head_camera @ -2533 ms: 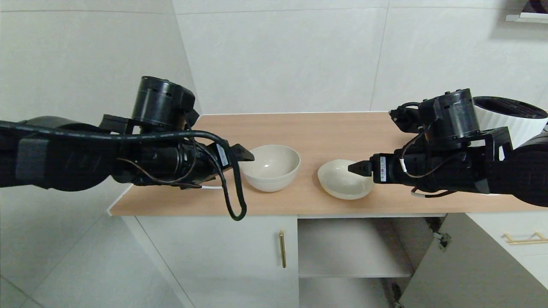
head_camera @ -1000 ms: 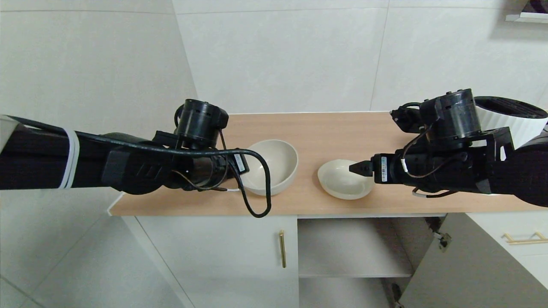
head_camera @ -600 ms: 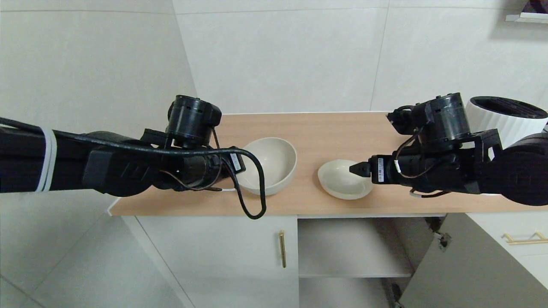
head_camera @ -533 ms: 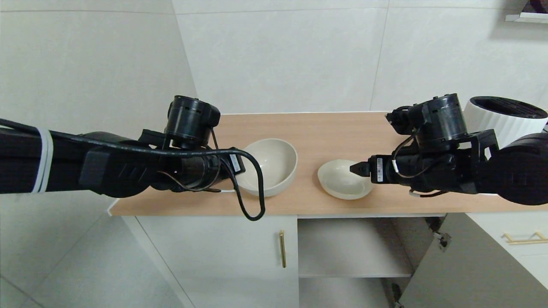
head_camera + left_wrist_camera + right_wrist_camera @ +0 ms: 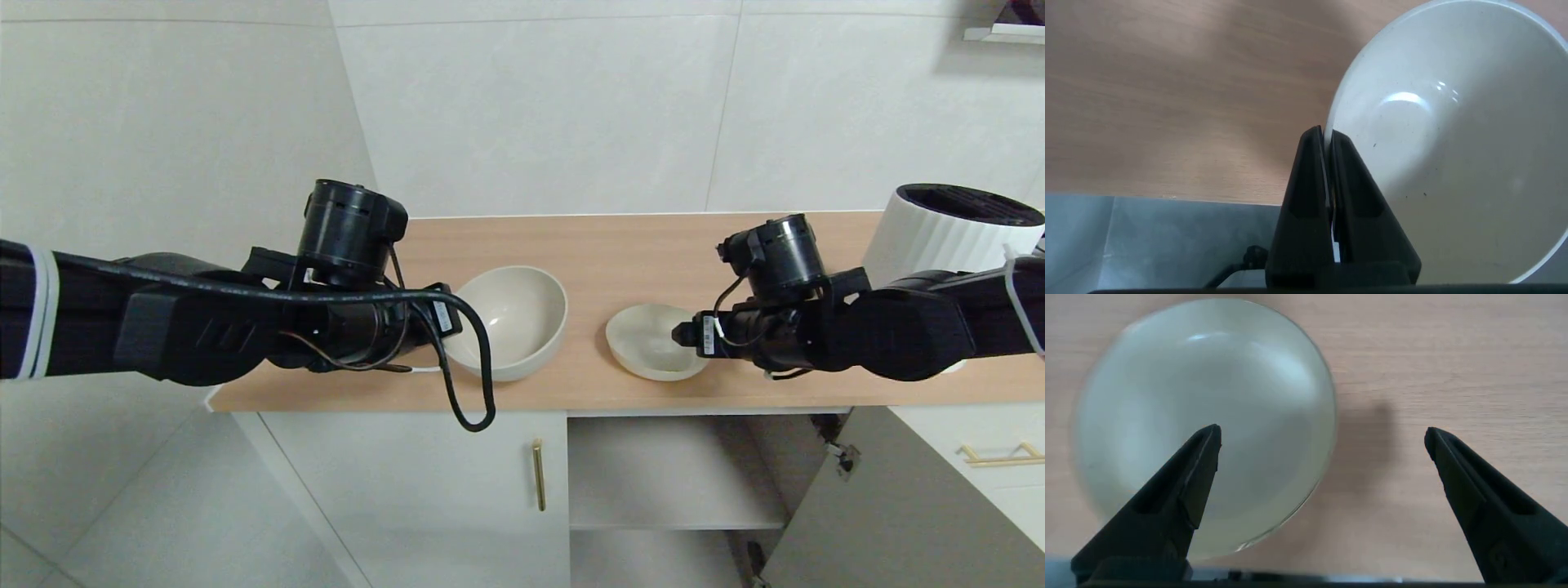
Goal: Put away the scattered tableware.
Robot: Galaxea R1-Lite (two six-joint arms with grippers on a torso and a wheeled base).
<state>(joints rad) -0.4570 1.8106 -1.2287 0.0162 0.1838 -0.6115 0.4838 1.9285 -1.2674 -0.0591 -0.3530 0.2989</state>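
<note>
A large cream bowl (image 5: 513,317) sits tilted on the wooden counter (image 5: 620,253), its far-right rim raised. My left gripper (image 5: 454,320) is shut on that rim; in the left wrist view the closed fingers (image 5: 1328,163) pinch the edge of the large bowl (image 5: 1454,139). A smaller, shallow cream bowl (image 5: 649,349) lies flat to its right. My right gripper (image 5: 682,333) hovers at that bowl's right rim, open. In the right wrist view the right gripper (image 5: 1323,434) straddles the rim of the small bowl (image 5: 1200,416): one finger over the bowl, the other over bare counter.
A white ribbed container (image 5: 947,233) stands at the counter's right end. Below the counter an open cupboard shows a shelf (image 5: 661,482), its door (image 5: 857,506) swung out to the right. A shut door with a gold handle (image 5: 537,475) is to the left.
My left gripper closed on the large bowl's rim. My right arm dropped lower and the small bowl lies as it did before.
</note>
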